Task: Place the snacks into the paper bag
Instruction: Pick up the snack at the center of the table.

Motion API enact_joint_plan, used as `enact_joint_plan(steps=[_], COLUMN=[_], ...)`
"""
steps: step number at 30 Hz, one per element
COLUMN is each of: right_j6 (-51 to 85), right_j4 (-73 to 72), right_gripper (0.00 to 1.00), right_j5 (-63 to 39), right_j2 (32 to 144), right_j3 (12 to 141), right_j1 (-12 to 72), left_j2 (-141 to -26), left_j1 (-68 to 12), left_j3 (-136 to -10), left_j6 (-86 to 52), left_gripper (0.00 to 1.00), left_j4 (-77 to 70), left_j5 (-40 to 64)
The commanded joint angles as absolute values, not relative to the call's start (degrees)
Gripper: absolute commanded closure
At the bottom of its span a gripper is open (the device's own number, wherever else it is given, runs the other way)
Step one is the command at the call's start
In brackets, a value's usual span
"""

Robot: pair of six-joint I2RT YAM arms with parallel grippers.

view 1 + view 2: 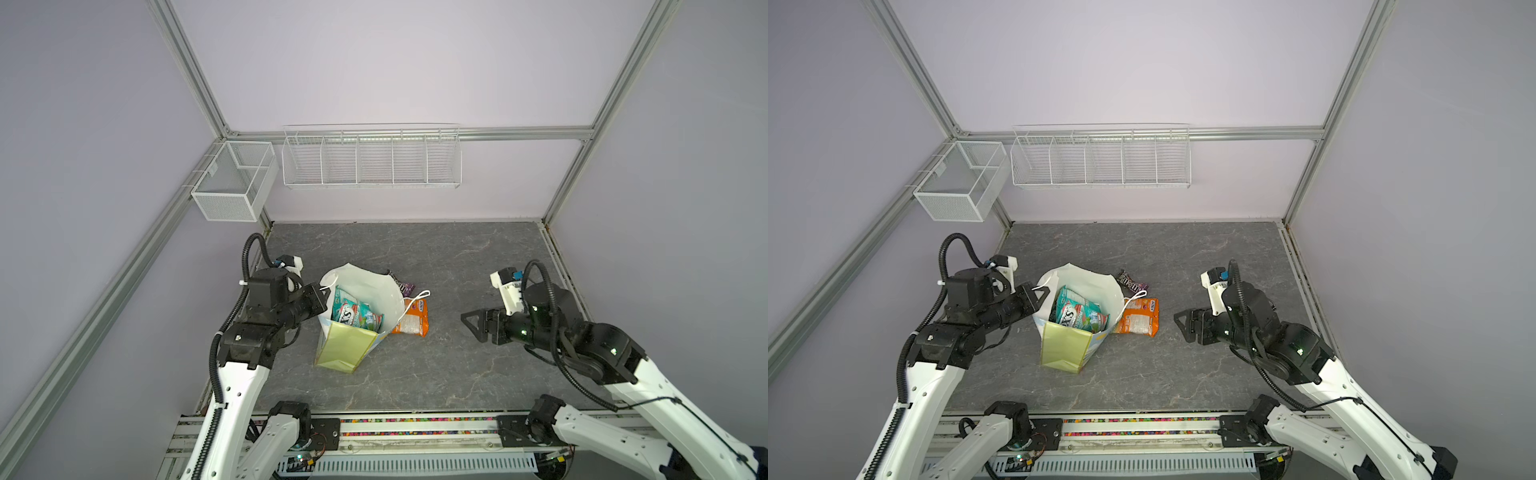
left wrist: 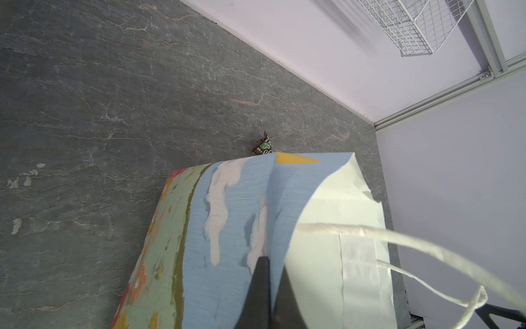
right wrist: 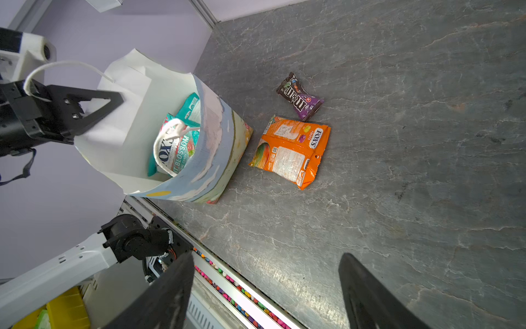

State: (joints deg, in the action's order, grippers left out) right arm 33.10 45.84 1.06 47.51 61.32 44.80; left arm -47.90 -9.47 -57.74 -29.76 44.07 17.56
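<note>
Your right gripper (image 3: 266, 256), nearest, hangs open and empty, right of the bag (image 1: 345, 349). Take the orange pack (image 3: 290, 148) beside the bag's right wall, avoiding the handle (image 3: 178, 127). Left gripper (image 1: 323, 290) pinches the bag's left rim; hold that. M&M's pack (image 3: 300, 99) lies just farther. Teal packs (image 1: 355, 316) hide the bag's bottom.

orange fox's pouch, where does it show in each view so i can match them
Top view: orange pouch lies flat on the table beside the paper bag.
Top view: orange pouch, same spot beside the bag.
Left wrist: not in it; the bag fills the foreground.
Right wrist: orange pouch near the middle, next to the brown-purple M&M's pack.
Shared landmark: the paper bag, in all four.
</note>
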Motion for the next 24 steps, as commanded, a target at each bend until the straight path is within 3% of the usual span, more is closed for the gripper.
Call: enact_joint_plan(steps=[1, 21, 24], right_j6=[31.12, 32.98, 34.57], right_j4=[43.02, 25.35, 18.71], right_gripper=[0.17, 0.18, 0.13], right_j5=[0.51, -14.59, -19.26], right_j2=[48.98, 62.60, 63.36], right_j3=[58.11, 46.72, 44.10], right_j1=[44.33, 35.43, 34.73], left_j2=[-47.29, -45.31, -44.50], left_j1=[-9.49, -9.49, -9.49], left_j3=[-58.96, -58.54, -58.45], left_j6=[-30.77, -33.05, -32.90], left_gripper=[1.00, 1.00, 1.00], left_j4=[43.17, 43.07, 43.11], left_j5=[16.73, 17.20, 17.52])
